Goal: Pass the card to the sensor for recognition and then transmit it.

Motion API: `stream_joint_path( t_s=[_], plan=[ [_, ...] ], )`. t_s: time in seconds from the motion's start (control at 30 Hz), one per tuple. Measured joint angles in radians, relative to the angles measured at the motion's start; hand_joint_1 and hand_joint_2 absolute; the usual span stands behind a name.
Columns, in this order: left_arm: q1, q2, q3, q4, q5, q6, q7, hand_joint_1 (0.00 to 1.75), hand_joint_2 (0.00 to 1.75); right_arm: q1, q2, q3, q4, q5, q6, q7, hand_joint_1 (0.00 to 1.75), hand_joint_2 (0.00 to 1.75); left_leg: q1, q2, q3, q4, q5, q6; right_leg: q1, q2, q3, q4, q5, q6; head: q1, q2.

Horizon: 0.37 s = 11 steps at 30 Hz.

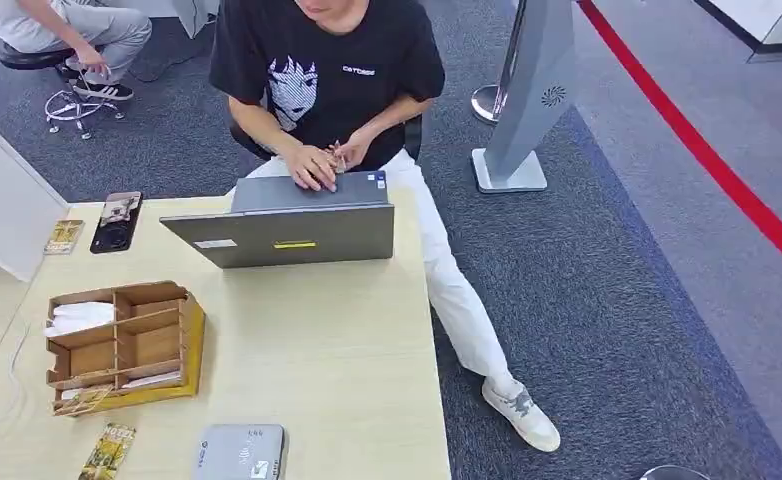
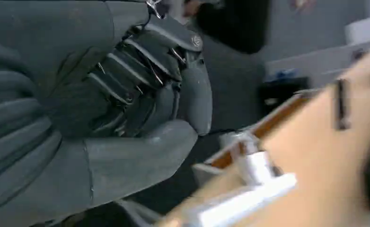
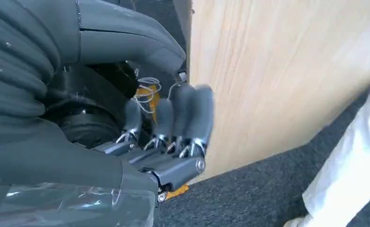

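- The table (image 1: 327, 340) is pale wood, and a person (image 1: 327, 70) in a black T-shirt and white trousers sits at its far side.
- One of the person's hands (image 1: 317, 165) rests on a grey laptop (image 1: 287, 232) that stands open on the table.
- A wooden box with small compartments (image 1: 122, 345) sits near the left side of the table. One of its compartments holds something white.
- A grey flat device (image 1: 239, 452), which may be the sensor, lies at the near edge of the table.
- A card with a yellow picture (image 1: 109, 452) lies just to the left of that grey device, near the box.
- Another small card (image 1: 64, 236) lies at the far left of the table, right beside a dark phone (image 1: 116, 221).
- The left hand (image 2: 140, 94) shows in the left wrist view. Its dark fingers (image 2: 159, 52) are curled in toward the thick thumb, and I see nothing in them. The view is blurry.
- The right hand (image 3: 159, 127) shows in the right wrist view, just beside the edge of the table. Its fingers (image 3: 188, 113) are bent in under the thumb, with nothing in them.
- A grey stand (image 1: 527, 90) is on the dark carpet (image 1: 607, 300) past the table, and a red line (image 1: 707, 150) runs across the floor.
- Another person (image 1: 67, 40) sits on a stool in the far left corner.
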Motion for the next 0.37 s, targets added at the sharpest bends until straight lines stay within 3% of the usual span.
stream_joint_path(
  t_s=[0.1,0.13,0.17,0.33,0.37],
  plan=[
    [0.006,-0.011,-0.001,0.107,-0.032,-0.010,0.118,1.75,1.75,-0.017,0.000,-0.022,0.009,0.036,0.018,0.000,1.75,1.75,0.000,0.000,0.001,0.000,0.000,0.000,0.000,0.000,0.000,0.000,0.000,0.000,0.000,0.000],
    [0.009,-0.015,-0.003,0.144,-0.047,-0.013,0.162,1.41,1.75,-0.022,0.000,-0.028,0.013,0.048,0.023,0.000,0.19,1.75,0.000,0.000,0.001,0.000,0.000,0.000,0.000,0.000,0.000,0.000,0.000,0.000,0.000,0.000],
    [0.013,-0.019,-0.007,0.169,-0.062,-0.017,0.199,0.00,1.75,-0.028,0.000,-0.034,0.015,0.062,0.029,0.000,0.00,1.75,0.000,0.000,0.001,0.000,0.000,0.000,0.000,0.000,0.000,0.000,0.000,0.000,0.000,0.000],
    [0.030,-0.029,-0.048,0.327,-0.221,-0.167,0.463,0.00,1.75,-0.064,0.000,-0.084,0.043,0.178,0.068,-0.002,0.00,1.75,0.000,0.000,0.001,0.000,0.000,0.000,0.000,0.000,0.000,0.000,0.000,0.000,0.001,0.000],
    [0.030,-0.027,-0.063,0.365,-0.250,-0.178,0.476,0.00,1.75,-0.073,0.000,-0.085,0.061,0.189,0.066,-0.003,0.00,1.75,0.000,0.000,0.001,0.000,0.000,0.000,0.000,0.000,-0.001,0.000,0.000,0.000,0.001,0.000]
  ],
)
